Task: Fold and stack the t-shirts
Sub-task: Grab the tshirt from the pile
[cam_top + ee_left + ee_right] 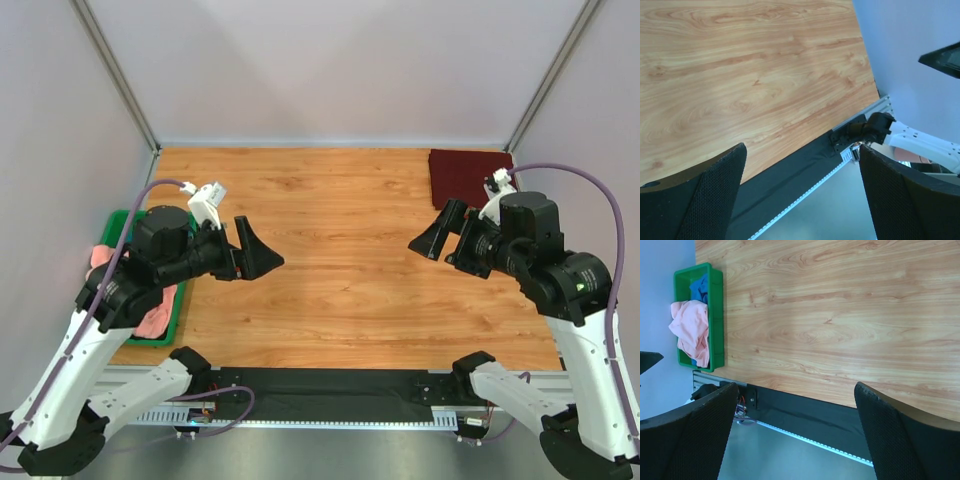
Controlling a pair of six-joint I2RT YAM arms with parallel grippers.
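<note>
Left tool (260, 252) and right tool (432, 236) hang wide open, empty, over the desk (340, 300). Salmon-pink tee (690, 332), crumpled over teal-blue tee (699, 287) in green bin (718, 300), lies left of and below left tool, the nearer arm. Bin's long axis runs near-to-far; tee shows no clear heading. Folded maroon tee (462, 172) sits just beyond right tool.

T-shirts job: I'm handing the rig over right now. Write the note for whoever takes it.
Left gripper: open, empty, above the table.
Right gripper: open, empty, above the table.
Maroon t-shirt: flat, neat rectangle at the far right corner; looks folded.
Salmon-pink t-shirt: crumpled, draped over the green bin at the left edge.
Teal-blue t-shirt: bunched inside the bin.
Done: apparently the maroon one.
Left: fold the pink and teal ones and stack them.
</note>
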